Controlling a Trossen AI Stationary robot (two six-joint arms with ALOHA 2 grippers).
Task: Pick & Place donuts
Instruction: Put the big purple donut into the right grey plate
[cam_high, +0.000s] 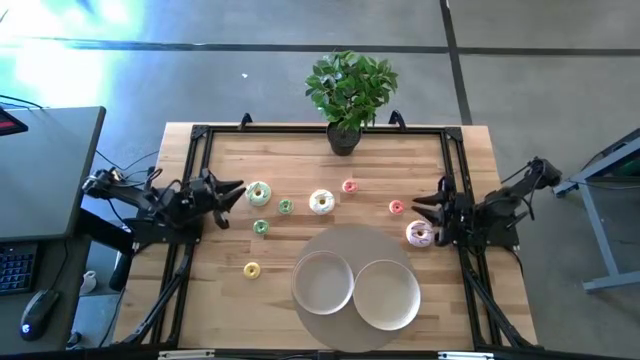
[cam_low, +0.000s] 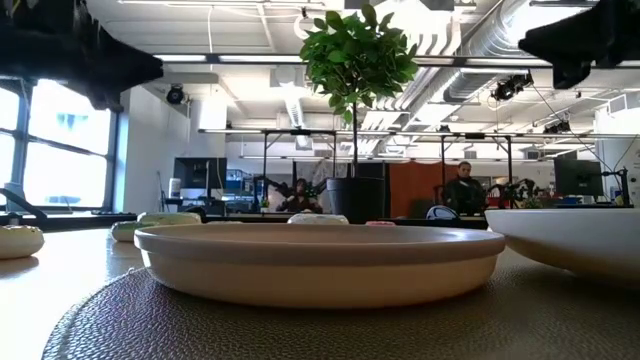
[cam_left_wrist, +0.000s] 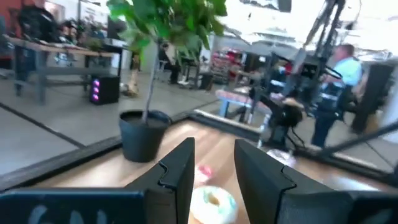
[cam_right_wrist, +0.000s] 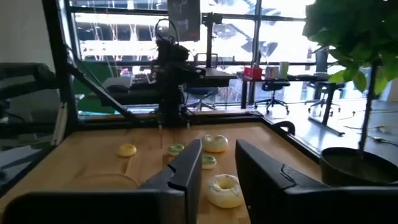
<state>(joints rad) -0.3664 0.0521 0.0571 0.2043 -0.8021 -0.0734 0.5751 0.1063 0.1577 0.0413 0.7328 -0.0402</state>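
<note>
My left gripper (cam_high: 238, 190) hangs at the table's left side with its fingers (cam_left_wrist: 180, 171) spread, nothing between them. Just past its tips lies the green donut (cam_high: 258, 193). My right gripper (cam_high: 420, 207) hangs at the right side, its fingers (cam_right_wrist: 186, 169) also spread and empty, with the pink donut (cam_high: 419, 234) close beside it.

The other donuts lie across the middle of the wooden table (cam_high: 220, 290). The white donut (cam_high: 321, 202) sits near the centre, showing ahead of both wrist cameras. Two tiny green donuts (cam_high: 285, 206) lie near the left gripper, one beside the big green one and one slightly nearer the front edge. Two tiny red donuts (cam_high: 348, 186) lie apart, one toward the plant (cam_high: 350, 90), the other by the right gripper. The yellow donut (cam_high: 251, 269) lies alone toward the front left.

Two bowls (cam_high: 322, 281) stand side by side, touching, on a round mat (cam_high: 352, 240) at the front; both hold nothing. The plant stands at the far edge.
</note>
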